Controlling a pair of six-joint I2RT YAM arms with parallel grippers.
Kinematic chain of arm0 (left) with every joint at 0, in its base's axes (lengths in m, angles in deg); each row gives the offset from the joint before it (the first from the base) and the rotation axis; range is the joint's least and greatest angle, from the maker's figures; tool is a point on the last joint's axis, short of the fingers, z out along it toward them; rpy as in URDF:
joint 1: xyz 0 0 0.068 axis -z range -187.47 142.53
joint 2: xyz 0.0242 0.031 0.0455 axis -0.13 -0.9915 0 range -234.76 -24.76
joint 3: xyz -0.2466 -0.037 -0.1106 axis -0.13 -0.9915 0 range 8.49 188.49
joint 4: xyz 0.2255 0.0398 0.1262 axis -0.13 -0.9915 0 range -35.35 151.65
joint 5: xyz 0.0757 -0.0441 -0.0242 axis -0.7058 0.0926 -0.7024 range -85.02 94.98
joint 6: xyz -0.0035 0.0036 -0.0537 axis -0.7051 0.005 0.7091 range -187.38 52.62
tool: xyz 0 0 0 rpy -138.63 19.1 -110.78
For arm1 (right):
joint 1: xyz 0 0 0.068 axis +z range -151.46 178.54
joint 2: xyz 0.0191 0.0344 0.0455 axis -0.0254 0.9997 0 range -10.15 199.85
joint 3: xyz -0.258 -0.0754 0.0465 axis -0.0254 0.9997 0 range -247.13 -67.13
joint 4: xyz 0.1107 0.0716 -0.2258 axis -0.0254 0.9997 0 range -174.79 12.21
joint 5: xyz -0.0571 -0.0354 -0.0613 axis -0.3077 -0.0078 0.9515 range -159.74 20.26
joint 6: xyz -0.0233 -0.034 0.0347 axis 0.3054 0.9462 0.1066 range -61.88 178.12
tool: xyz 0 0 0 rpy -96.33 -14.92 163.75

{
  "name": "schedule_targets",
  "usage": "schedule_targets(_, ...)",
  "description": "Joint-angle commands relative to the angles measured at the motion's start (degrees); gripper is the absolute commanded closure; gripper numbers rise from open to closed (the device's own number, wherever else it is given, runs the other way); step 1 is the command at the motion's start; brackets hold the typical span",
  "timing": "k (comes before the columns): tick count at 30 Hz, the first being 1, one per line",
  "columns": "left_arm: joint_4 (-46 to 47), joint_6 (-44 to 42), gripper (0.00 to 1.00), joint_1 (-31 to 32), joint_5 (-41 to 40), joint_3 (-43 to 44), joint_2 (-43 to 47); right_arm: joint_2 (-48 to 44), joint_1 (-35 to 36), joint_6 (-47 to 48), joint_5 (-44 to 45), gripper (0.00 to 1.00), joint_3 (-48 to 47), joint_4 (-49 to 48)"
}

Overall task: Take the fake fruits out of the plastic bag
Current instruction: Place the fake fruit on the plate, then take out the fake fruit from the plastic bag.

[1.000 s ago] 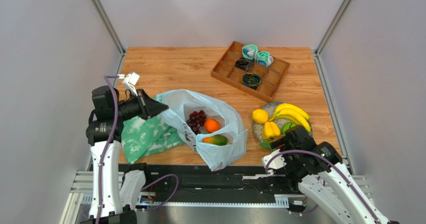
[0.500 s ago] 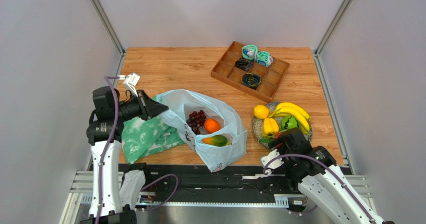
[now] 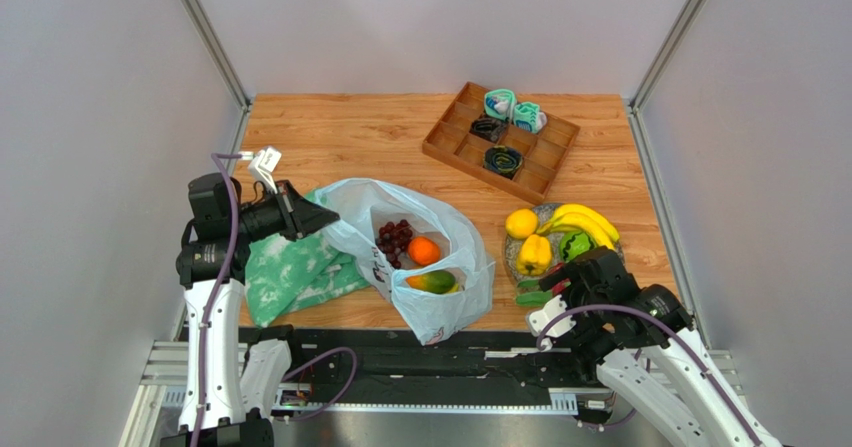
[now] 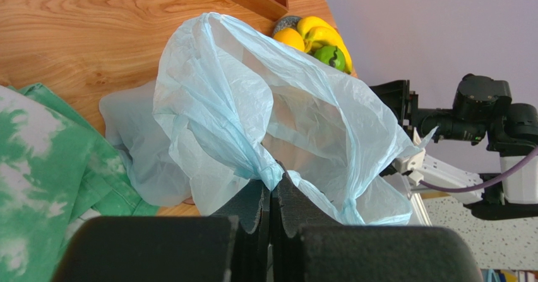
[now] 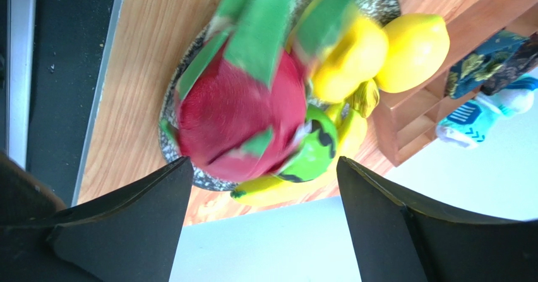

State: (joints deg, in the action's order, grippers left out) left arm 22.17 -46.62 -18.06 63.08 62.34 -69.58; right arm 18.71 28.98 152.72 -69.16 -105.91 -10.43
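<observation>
Far left: left pincer [image 4: 271,184] closed tight, its jaws pinching a bunched handle of the plastic bag [image 4: 252,105] and holding it up off the tabletop [image 3: 340,137]. Below that pincer lies a green-and-white mottled cloth [image 3: 290,272], flat, with the bag's left edge overlapping it.

The bag is pale blue, translucent and crinkly. It sits left of centre near the front edge, mouth open upward. Inside it: purple grapes [image 3: 392,239], an orange [image 3: 424,251] just beside them, and a green-orange mango [image 3: 432,281] nearer the front. There is dark print on the bag wall, too small to read.

Back and right of the bag is a wooden tray [image 3: 455,152] with compartments, several holding rolled fabric items.

Right of the bag, a speckled grey plate [image 3: 510,259] carries a lemon [image 3: 520,224], a yellow pepper [image 3: 534,255], a green fruit [image 3: 577,245] and a banana bunch [image 3: 582,222]. The pink dragon fruit [image 5: 240,118] with green scales is at the plate's near edge, blurred in the wrist view.

Right pincer [image 5: 264,165] is spread wide, holding nothing, over the near side of the plate. The dragon fruit is framed between its fingers; contact cannot be told.

No brand or label is readable anywhere.
</observation>
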Motion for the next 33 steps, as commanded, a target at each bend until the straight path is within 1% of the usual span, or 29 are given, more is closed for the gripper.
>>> schedule_targets(1, 3.27, 1.57, 1.0, -0.22, 1.57, -0.58, 0.26, 2.42, -0.29, 2.34, -1.37, 0.1, -2.09, 10.36)
schedule_targets(5, 3.45, 1.83, 1.0, -0.31, 1.83, -0.5, 0.43, 4.8, -0.55, 1.99, 1.43, 0.1, 0.2, 8.25)
schedule_targets(8, 2.92, 1.57, 1.0, -0.31, 2.1, 0.03, 0.26, 4.45, -0.64, 0.93, 0.3, 0.1, -2.34, 8.77)
schedule_targets(9, 2.84, 1.48, 1.0, -0.22, 2.1, 0.12, 0.26, 4.1, -0.73, 1.02, -2.75, 0.1, -3.91, 9.04)
schedule_targets(12, 2.66, 1.4, 1.0, -0.22, 2.45, 0.47, -0.01, 4.62, -0.9, 0.58, -6.63, 0.1, -12.26, 11.06)
schedule_targets(13, 2.31, 1.13, 1.0, -0.31, 2.71, 0.65, -0.18, 5.67, -0.9, 0.32, -7.43, 0.1, -16.98, 11.24)
schedule_targets(15, 1.61, 0.69, 1.0, -0.22, 3.15, 1.26, -0.71, 7.16, -0.73, -1.61, -10.23, 0.1, -20.96, 8.79)
schedule_targets(16, 0.39, 0.26, 1.0, -0.22, 3.24, 1.78, -0.8, 9.0, -0.73, -3.27, -11.38, 0.07, -24.37, 5.99)
schedule_targets(17, -0.5, -0.1, 1.0, -0.31, 3.33, 2.05, -0.88, 10.41, -0.73, -9.38, -12.43, 0.04, -25.63, -2.39)
schedule_targets(18, -1.2, -0.27, 1.0, -0.22, 3.85, 2.05, -0.45, 11.82, -0.64, -13.18, -14.88, 0.0, -27.12, -7.78)
schedule_targets(19, -2.6, -0.62, 1.0, -0.22, 4.29, 2.05, -0.19, 13.48, -0.64, -18.27, -16.47, 0.0, -28.87, -13.14)
schedule_targets(20, -3.31, -0.89, 1.0, -0.22, 4.64, 1.97, 0.25, 18.55, -0.55, -23.45, -17.97, 0.0, -34.11, -22.16)
schedule_targets(21, -4.1, -1.06, 1.0, -0.22, 5.69, 1.88, 1.04, 21.56, -0.2, -35.08, -19.81, 0.0, -37.56, -25.03)
schedule_targets(22, -5.5, -1.5, 1.0, -0.22, 6.31, 1.7, 1.4, 25.5, 2.58, -40.76, -19.48, 0.04, -41.25, -27.06)
schedule_targets(23, -6.12, -1.85, 1.0, -0.22, 7.1, 1.62, 1.49, 32.76, 4.53, -45.86, -18.61, 0.07, -49.81, -29.0)
schedule_targets(24, -6.83, -2.29, 1.0, -0.22, 8.33, 1.61, 1.66, 37.19, 8.55, -56.01, -17.38, 0.1, -53.9, -29.1)
schedule_targets(25, -8.4, -3.43, 1.0, -0.22, 8.25, 1.79, 1.75, 40.8, 10.5, -60.2, -17.8, 0.17, -58.55, -28.84)
schedule_targets(26, -9.37, -4.13, 1.0, -0.22, 7.73, 2.05, 2.1, 47.19, 12.17, -65.11, -18.68, 0.21, -64.69, -29.19)
schedule_targets(27, -11.64, -5.88, 1.0, -0.22, 6.24, 2.49, 2.19, 49.77, 15.67, -71.86, -20.77, 0.26, -66.92, -30.06)
schedule_targets(29, -13.51, -7.65, 1.0, -0.13, 5.62, 4.07, 2.37, 55.65, 19.2, -75.79, -20.36, 0.32, -68.0, -33.23)
schedule_targets(30, -14.99, -8.96, 1.0, -0.22, 5.35, 4.51, 2.37, 56.91, 22.09, -76.76, -20.35, 0.37, -67.13, -33.93)
schedule_targets(31, -15.36, -9.15, 1.0, -0.22, 5.26, 5.3, 2.37, 58.05, 23.34, -76.5, -20.09, 0.41, -65.82, -34.72)
schedule_targets(32, -15.79, -9.33, 1.0, -0.31, 5.09, 5.57, 2.37, 58.5, 24.4, -76.07, -18.79, 0.43, -63.63, -34.9)
schedule_targets(33, -15.8, -9.33, 1.0, -0.22, 5.09, 5.66, 2.37, 58.41, 26.15, -75.45, -17.47, 0.45, -58.3, -35.17)
